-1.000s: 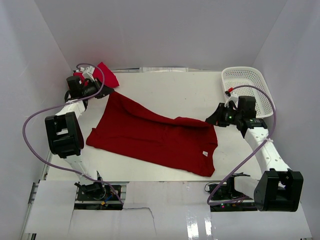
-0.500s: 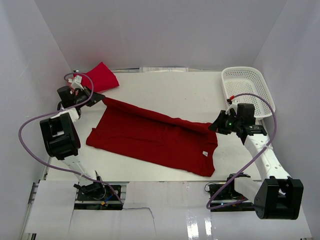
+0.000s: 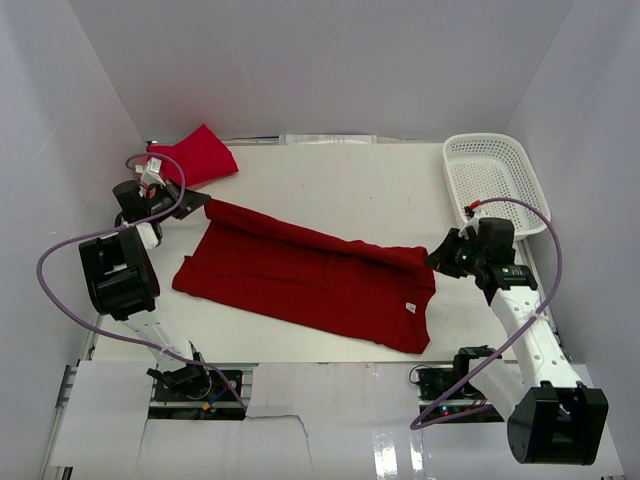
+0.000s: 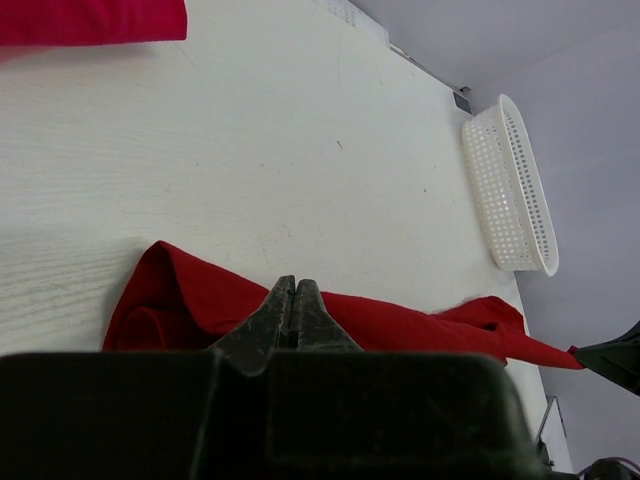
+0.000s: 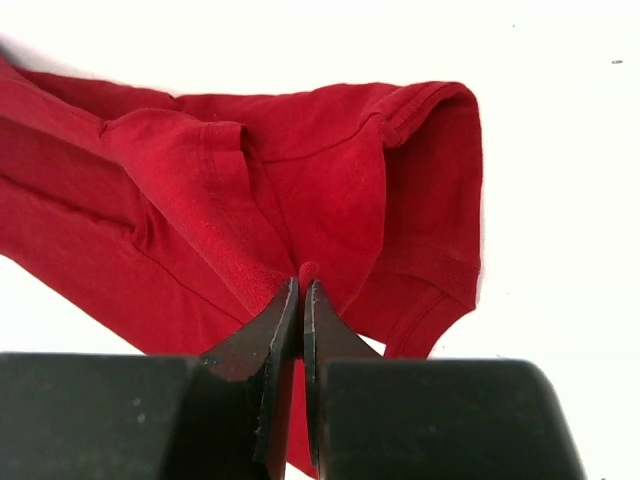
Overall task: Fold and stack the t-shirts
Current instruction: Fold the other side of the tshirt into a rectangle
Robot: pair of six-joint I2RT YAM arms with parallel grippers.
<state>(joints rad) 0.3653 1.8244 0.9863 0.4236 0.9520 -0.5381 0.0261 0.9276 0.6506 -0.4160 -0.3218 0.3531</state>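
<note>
A dark red t-shirt lies spread across the middle of the table, its far edge lifted into a fold between my two grippers. My left gripper is shut on the shirt's far left corner; the cloth shows just past its fingertips. My right gripper is shut on the far right corner, pinching a pucker of cloth with a sleeve hanging beside it. A folded brighter red t-shirt lies at the far left corner, also at the top of the left wrist view.
A white plastic basket stands at the far right, also in the left wrist view. White walls enclose the table on three sides. Purple cables loop off both arms.
Both grippers have drawn the shirt's far edge toward the near side, folding it over. The left gripper came away from the folded shirt; the right arm moved nearer.
</note>
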